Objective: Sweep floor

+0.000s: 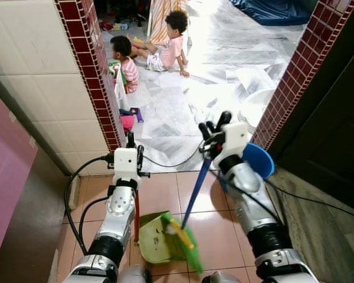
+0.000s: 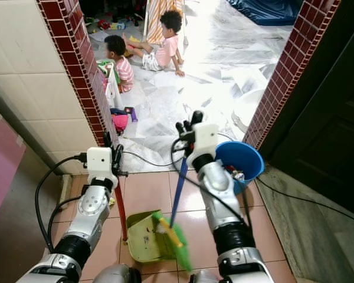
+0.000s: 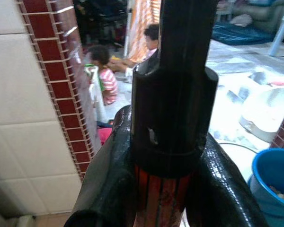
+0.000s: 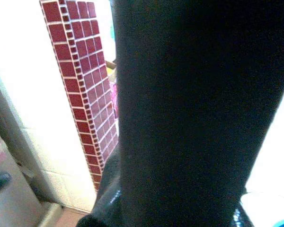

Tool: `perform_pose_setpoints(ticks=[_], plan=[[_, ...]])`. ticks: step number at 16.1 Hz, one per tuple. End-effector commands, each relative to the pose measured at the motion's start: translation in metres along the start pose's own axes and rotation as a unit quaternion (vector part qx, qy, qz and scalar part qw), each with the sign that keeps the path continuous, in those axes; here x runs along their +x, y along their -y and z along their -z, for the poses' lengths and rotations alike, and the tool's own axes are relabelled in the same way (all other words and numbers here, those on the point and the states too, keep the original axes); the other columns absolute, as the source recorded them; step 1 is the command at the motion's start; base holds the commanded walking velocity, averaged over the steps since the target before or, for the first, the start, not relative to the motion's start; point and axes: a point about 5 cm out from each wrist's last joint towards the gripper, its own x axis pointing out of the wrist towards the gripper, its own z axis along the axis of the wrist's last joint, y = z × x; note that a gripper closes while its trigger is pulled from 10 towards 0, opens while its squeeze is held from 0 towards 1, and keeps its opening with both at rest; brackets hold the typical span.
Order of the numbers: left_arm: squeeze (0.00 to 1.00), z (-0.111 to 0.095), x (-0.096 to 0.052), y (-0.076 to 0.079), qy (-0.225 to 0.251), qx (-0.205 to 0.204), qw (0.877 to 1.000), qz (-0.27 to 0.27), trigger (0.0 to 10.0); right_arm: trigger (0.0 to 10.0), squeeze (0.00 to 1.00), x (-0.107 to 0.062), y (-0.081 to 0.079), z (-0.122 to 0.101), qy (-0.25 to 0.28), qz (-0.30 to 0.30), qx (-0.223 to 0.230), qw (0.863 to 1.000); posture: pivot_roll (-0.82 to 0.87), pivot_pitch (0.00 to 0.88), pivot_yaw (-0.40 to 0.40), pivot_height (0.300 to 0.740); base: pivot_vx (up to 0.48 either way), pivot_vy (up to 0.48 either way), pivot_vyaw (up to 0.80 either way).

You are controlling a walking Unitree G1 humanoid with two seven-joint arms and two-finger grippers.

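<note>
Sweeping is well under way here, by the look of it: the broom (image 1: 190,203) has its green head right at the mouth of the dustpan (image 1: 155,239), so I'd call this the gathering stage, with the pan not yet emptied. A tile floor (image 1: 165,191) in terracotta runs to a doorway, then pale marble beyond. Whether any dirt is left on the tiles is too fine to tell.

Counting down, big to small. Two brick pillars (image 1: 97,76) frame the doorway. Two children (image 1: 165,44) sit on the marble, well apart from the robot. One blue bucket (image 2: 242,162) stands just beside the right arm. One dustpan, yellow-green, sits on the tiles between the arms. One broom, with a blue shaft that slants down to the pan.

Two grippers, both busy. The right gripper (image 1: 214,131) is closed round the top of the broom shaft. The left gripper (image 1: 131,147) clamps the dustpan's upright red handle (image 1: 136,218), and in the left wrist view the fingers (image 3: 109,179) hug that handle on both sides.
</note>
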Motion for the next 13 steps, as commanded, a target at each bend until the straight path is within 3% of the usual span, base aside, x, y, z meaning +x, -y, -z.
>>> perform_pose_setpoints(ticks=[1, 3, 5, 6, 7, 9, 13], plan=[[0.0, 0.005, -0.001, 0.006, -0.015, -0.005, 1.0, 0.019, 10.0, 10.0, 0.0, 0.006, -0.006, -0.014, 0.025, -0.025, 0.036, 0.999, -0.02, 0.0, 0.01, 0.74, 0.0, 0.0, 0.0], [0.0, 0.006, -0.001, 0.001, -0.017, -0.013, 1.0, 0.006, 10.0, 10.0, 0.0, 0.008, -0.017, -0.022, 0.022, -0.089, 0.085, 0.992, -0.02, 0.0, 0.011, 0.74, 0.0, 0.0, 0.0], [0.0, 0.004, 0.001, -0.001, -0.016, -0.022, 1.0, -0.005, 10.0, 10.0, 0.0, 0.01, -0.018, -0.029, 0.03, -0.109, 0.083, 0.99, -0.02, 0.0, 0.01, 0.74, 0.0, 0.0, 0.0], [0.0, 0.001, 0.002, -0.002, -0.003, -0.025, 1.0, -0.004, 10.0, 10.0, 0.0, 0.01, -0.017, -0.032, 0.036, -0.111, 0.067, 0.991, -0.02, 0.0, 0.01, 0.74, 0.0, 0.0, 0.0], [0.0, 0.002, 0.002, -0.003, -0.005, -0.044, 0.999, -0.001, 10.0, 10.0, 0.0, 0.012, -0.012, -0.039, 0.045, -0.116, 0.01, 0.992, -0.02, 0.0, 0.01, 0.74, 0.0, 0.0, 0.0], [0.0, 0.001, 0.003, -0.003, -0.006, -0.057, 0.998, 0.01, 10.0, 10.0, 0.0, 0.013, 0.0, -0.049, 0.061, -0.1, -0.056, 0.992, -0.02, 0.0, 0.008, 0.74, 0.0, 0.0, 0.0], [0.0, -0.001, 0.003, -0.005, 0.01, -0.063, 0.998, 0.027, 10.0, 10.0, 0.0, 0.012, 0.014, -0.054, 0.067, -0.07, -0.076, 0.992, -0.02, 0.0, 0.004, 0.74, 0.0, 0.0, 0.0]])
